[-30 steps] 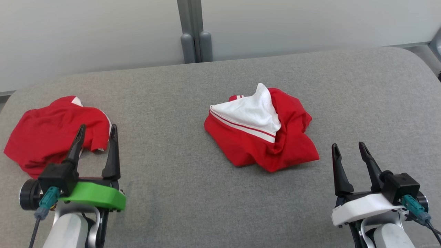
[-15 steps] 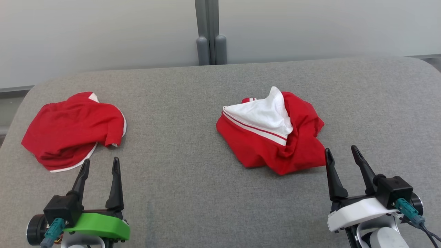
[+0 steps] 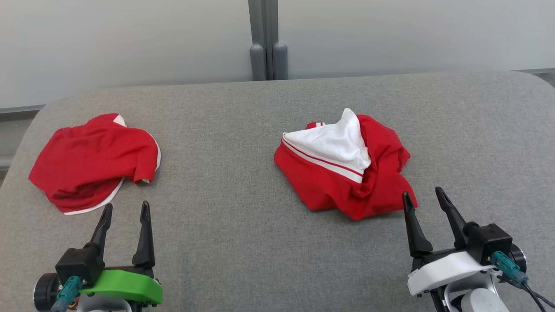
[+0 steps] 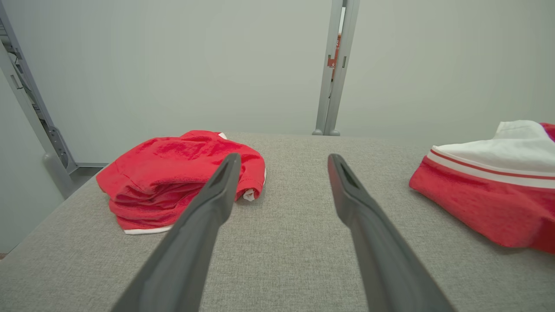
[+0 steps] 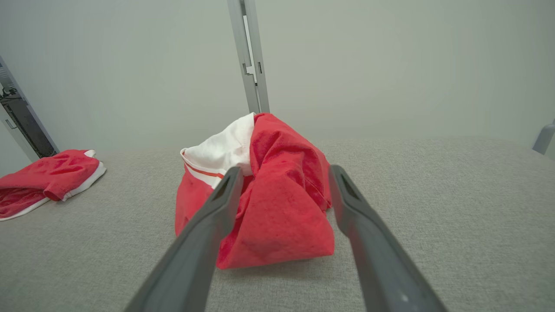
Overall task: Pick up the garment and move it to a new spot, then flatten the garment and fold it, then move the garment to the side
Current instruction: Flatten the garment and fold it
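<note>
A crumpled red garment [image 3: 342, 173] with a white panel and striped band lies heaped at the middle of the grey padded table [image 3: 243, 234]. My right gripper [image 3: 422, 193] stands open just off the heap's near right corner, not touching it. In the right wrist view the garment [image 5: 277, 203] sits straight ahead, beyond the open right gripper [image 5: 285, 171]. My left gripper [image 3: 125, 207] is open and holds nothing at the near left. The left wrist view shows the open left gripper [image 4: 284, 160] over bare table, with the garment [image 4: 490, 190] at the right edge.
A second red garment [image 3: 91, 160] with white trim lies folded near the table's far left edge, a little beyond my left fingers; I also see this red garment [image 4: 173, 182] in the left wrist view. Pale wall panels and a grey post [image 3: 267, 43] stand behind the table.
The head camera has shifted. My left gripper has drawn back from over the folded red garment towards me. My right gripper has edged closer to the crumpled garment's corner. Both stayed open.
</note>
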### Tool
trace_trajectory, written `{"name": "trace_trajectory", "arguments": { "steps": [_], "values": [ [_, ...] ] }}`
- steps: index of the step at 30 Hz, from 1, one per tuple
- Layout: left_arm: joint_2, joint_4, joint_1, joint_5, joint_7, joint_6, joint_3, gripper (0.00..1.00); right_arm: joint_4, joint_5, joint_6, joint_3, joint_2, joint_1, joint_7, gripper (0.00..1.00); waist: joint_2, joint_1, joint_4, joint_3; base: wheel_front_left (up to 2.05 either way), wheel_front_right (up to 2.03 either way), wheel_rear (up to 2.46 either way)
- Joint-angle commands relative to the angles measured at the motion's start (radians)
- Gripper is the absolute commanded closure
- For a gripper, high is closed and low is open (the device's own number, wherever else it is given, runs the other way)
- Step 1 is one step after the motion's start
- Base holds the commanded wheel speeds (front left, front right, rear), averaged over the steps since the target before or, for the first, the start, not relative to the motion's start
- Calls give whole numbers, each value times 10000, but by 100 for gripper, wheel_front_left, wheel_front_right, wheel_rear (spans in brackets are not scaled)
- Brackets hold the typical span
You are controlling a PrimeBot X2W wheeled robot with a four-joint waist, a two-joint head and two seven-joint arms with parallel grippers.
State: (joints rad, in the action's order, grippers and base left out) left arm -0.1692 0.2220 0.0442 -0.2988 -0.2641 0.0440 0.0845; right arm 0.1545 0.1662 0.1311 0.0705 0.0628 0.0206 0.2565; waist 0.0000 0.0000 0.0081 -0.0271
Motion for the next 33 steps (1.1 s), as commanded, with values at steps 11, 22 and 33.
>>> {"name": "trace_trajectory", "arguments": {
  "steps": [11,22,33],
  "values": [
    [197,211,45,340,-5,234,-276,0,56,41,-7,24,46,17,-22,0,0,0,-70,-44,0,0,0],
    [345,263,40,524,-5,388,-449,0,98,57,-7,36,41,-4,-9,0,0,0,-121,17,0,0,0],
    [425,339,124,693,-5,513,-558,0,147,85,-7,35,42,20,9,0,0,0,-122,43,0,0,0]
  ]
}}
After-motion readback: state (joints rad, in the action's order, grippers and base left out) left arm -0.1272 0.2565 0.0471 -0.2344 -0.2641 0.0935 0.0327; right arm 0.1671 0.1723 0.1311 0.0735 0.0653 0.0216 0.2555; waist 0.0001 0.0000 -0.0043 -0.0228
